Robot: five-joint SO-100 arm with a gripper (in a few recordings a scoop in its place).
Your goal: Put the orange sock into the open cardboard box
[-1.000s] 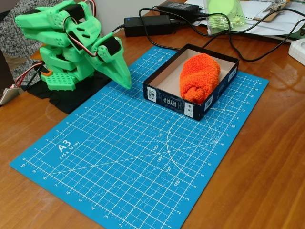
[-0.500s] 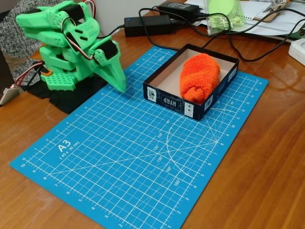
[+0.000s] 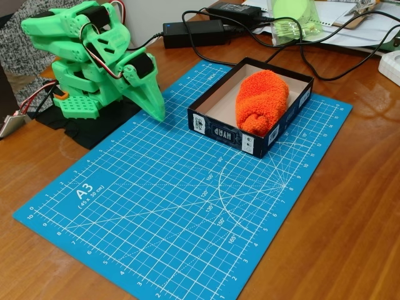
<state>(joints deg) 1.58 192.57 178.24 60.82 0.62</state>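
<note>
The blue gridded cutting mat (image 3: pixel 187 200) spreads nearest across the brown wooden table (image 3: pixel 337 237). My green plastic pincer (image 3: pixel 156 111) hangs tip-down at its nine o'clock edge, fingers pressed together, empty. At my three o'clock, well apart, the bright orange fuzzy sock (image 3: pixel 262 100), a rounded lump, lies inside the shallow dark cardboard box (image 3: pixel 225 132) with beige interior.

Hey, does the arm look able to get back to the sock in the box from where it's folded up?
Probably yes. The end effector rests folded, tips near the mat's edge, and bare mat lies between it and the box. The sock lies uncovered in the open top.
</note>
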